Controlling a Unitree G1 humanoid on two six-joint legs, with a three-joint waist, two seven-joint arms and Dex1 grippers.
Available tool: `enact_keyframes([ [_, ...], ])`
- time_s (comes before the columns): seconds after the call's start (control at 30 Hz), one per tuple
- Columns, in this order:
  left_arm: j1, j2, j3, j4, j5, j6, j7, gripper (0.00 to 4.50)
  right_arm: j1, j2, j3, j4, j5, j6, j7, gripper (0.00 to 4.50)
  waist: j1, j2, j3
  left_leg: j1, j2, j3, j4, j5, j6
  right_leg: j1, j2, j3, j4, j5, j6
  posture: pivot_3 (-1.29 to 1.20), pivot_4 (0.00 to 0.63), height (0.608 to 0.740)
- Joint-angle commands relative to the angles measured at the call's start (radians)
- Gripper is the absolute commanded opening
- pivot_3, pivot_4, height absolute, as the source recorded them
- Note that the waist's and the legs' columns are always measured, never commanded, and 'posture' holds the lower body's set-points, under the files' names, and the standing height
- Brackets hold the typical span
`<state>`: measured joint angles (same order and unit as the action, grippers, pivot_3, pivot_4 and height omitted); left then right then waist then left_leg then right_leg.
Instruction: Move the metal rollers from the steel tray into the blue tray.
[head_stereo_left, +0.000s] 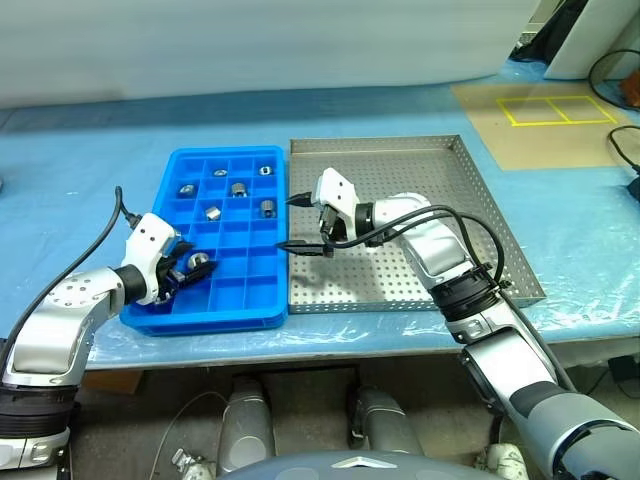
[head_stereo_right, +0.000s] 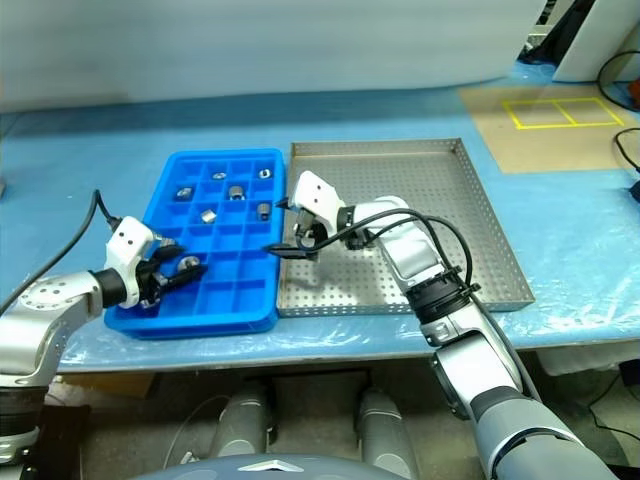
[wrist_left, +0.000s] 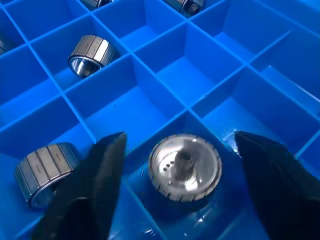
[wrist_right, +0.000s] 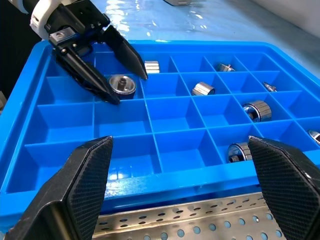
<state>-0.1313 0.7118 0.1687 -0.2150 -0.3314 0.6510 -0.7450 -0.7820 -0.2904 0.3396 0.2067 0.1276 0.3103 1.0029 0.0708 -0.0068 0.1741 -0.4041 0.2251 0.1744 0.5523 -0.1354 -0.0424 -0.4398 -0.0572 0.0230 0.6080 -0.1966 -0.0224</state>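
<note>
Your left tool (head_stereo_left: 188, 268), jaws apart, straddles a roller (wrist_left: 185, 166) resting upright in the blue tray (head_stereo_left: 262, 318) near the tabletop's front edge; your right tool (head_stereo_left: 300, 222) waits open.

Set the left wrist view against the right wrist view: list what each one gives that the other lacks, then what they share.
Left wrist view: the end face and central hole of the roller up close, with a gap to the black finger on each side. Right wrist view: the perforated edge of the steel tray, the right gripper with fingers wide apart, and the left gripper with part of its body. Shared: the blue tray, that roller standing in a compartment between the left gripper's open fingers, and other rollers nearby.
</note>
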Motion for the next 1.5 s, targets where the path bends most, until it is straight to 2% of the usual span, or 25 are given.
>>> enact_keyframes([
  [0.03, -0.038, 0.005, -0.008, -0.018, -0.004, -0.015, 0.001, 4.01, 0.006, -0.008, -0.016, -0.029, -0.003, -0.009, -0.006, 4.5, 0.0, 0.0, 0.0, 0.0, 0.0, 0.0, 0.0, 0.0, 0.0, 0.0, 0.0, 0.0, 0.0, 0.0, 0.0, 0.03, 0.15, 0.74],
  [0.13, -0.064, 0.0, -0.024, -0.024, -0.009, -0.025, -0.005, 4.01, 0.015, -0.018, -0.024, -0.04, -0.001, -0.005, -0.01, 4.5, 0.0, 0.0, 0.0, 0.0, 0.0, 0.0, 0.0, 0.0, 0.0, 0.0, 0.0, 0.0, 0.0, 0.0, 0.0, 0.01, 0.15, 0.74],
  [0.3, -0.192, -0.061, -0.032, -0.061, -0.133, 0.025, -0.048, 4.01, 0.039, -0.09, -0.092, -0.061, 0.015, 0.019, -0.028, 4.5, 0.008, 0.0, 0.0, 0.0, 0.0, 0.0, 0.001, 0.0, 0.0, 0.001, 0.0, 0.0, 0.001, 0.0, 0.0, -0.03, 0.15, 0.74],
  [0.43, -0.294, -0.123, -0.133, -0.022, -0.144, 0.034, -0.08, 4.01, 0.053, -0.148, -0.146, -0.033, 0.001, 0.023, -0.066, 4.5, 0.001, 0.0, 0.0, 0.001, -0.001, 0.0, 0.004, 0.0, 0.0, 0.002, 0.0, 0.001, 0.002, 0.0, 0.0, -0.07, 0.15, 0.74],
  [0.63, -0.377, -0.183, -0.3, 0.117, -0.05, -0.045, -0.13, 4.01, 0.125, -0.202, -0.175, -0.056, -0.012, 0.042, -0.111, 4.5, -0.015, 0.0, 0.0, 0.002, -0.001, 0.0, 0.006, 0.0, 0.0, 0.002, 0.0, 0.003, 0.004, 0.0, 0.0, -0.13, 0.15, 0.74],
  [0.87, -0.426, -0.228, -0.287, 0.163, -0.077, -0.032, -0.146, 4.01, 0.178, -0.153, -0.17, -0.058, -0.012, 0.069, -0.173, 4.5, -0.038, 0.0, 0.0, 0.001, 0.0, 0.0, 0.007, 0.0, 0.0, 0.0, 0.001, 0.003, 0.005, 0.0, 0.0, -0.17, 0.15, 0.74],
  [1.27, -0.409, -0.224, -0.304, 0.121, -0.065, -0.022, -0.146, 4.01, 0.172, -0.122, -0.167, 0.173, -0.069, -0.017, -0.235, 4.5, -0.032, 0.0, 0.0, 0.001, -0.001, 0.0, 0.01, 0.0, 0.001, 0.001, 0.0, 0.003, 0.006, 0.0, 0.0, -0.15, 0.15, 0.74],
  [1.5, -0.394, -0.215, -0.308, 0.119, -0.046, -0.026, -0.134, 4.01, 0.172, -0.102, -0.155, 0.18, -0.077, -0.04, -0.214, 4.5, -0.033, 0.0, 0.0, 0.001, 0.0, 0.0, 0.009, 0.0, 0.001, 0.001, 0.0, 0.003, 0.006, 0.0, 0.0, -0.14, 0.15, 0.74],
])
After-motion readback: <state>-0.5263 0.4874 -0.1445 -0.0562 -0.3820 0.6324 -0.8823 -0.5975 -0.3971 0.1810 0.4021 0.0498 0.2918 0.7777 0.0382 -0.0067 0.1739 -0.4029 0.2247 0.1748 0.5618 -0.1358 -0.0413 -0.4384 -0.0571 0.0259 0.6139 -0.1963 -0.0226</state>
